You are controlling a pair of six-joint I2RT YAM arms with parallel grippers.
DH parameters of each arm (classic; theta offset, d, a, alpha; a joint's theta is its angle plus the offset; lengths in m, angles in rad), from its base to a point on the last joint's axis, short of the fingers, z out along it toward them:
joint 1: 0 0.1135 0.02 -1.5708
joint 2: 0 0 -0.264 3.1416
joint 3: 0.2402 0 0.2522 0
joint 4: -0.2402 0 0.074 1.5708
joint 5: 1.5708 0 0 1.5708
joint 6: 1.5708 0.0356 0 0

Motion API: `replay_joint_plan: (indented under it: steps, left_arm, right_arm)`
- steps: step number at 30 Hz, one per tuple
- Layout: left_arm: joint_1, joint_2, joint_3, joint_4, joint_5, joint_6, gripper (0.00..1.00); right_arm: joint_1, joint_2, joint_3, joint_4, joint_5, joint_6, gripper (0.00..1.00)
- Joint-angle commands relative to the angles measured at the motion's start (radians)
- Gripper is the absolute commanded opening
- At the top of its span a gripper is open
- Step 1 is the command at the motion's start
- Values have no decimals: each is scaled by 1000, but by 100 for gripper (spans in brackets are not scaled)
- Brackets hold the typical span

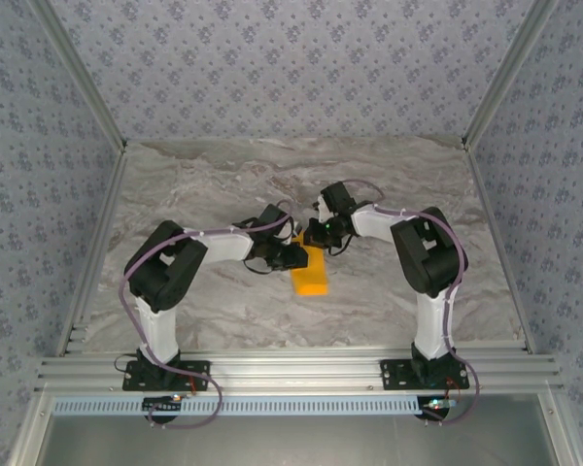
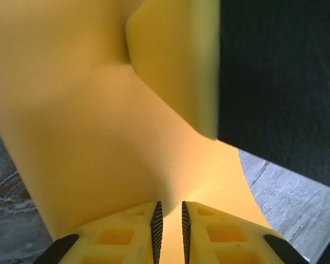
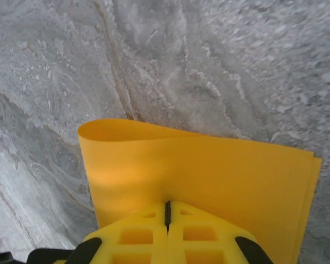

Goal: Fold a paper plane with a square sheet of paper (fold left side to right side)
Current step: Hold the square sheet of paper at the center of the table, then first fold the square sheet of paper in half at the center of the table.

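A: Where do we log the sheet of paper (image 1: 310,276)?
B: Mid-table (image 1: 223,184), between the two arms, folded over: one side a rounded fold, the other stacked edges.
A: Left gripper (image 1: 293,255)?
B: At the sheet's left edge. Its pads (image 2: 157,231) sit almost together with a thin slit between, paper right behind. We cannot tell if it pinches.
A: Right gripper (image 1: 318,233)?
B: Just beyond, at the sheet's far end. Jaws nearly closed, tips over the paper.

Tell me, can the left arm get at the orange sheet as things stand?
Likely yes: the left fingers sit above the sheet, nothing between; the right fingers pinch it.
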Motion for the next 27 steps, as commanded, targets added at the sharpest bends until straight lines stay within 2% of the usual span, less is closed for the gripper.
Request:
replay_joint_plan:
  steps: [1,8,19,27]
  left_arm:
    - [-43,-10,-65,-89,-18,40,19]
    - [-94,-93,-187,-39,-9,23,19]
    - [-125,-226,-348,121,45,-65,19]
    - [-90,-309,-306,152,78,-77,20]
  right_arm:
    - [-2,41,5,-85,50,34,5]
    - [-12,46,-13,-89,57,46,5]
    - [-12,43,-13,-86,53,47,5]
    - [-12,38,-13,-89,53,43,4]
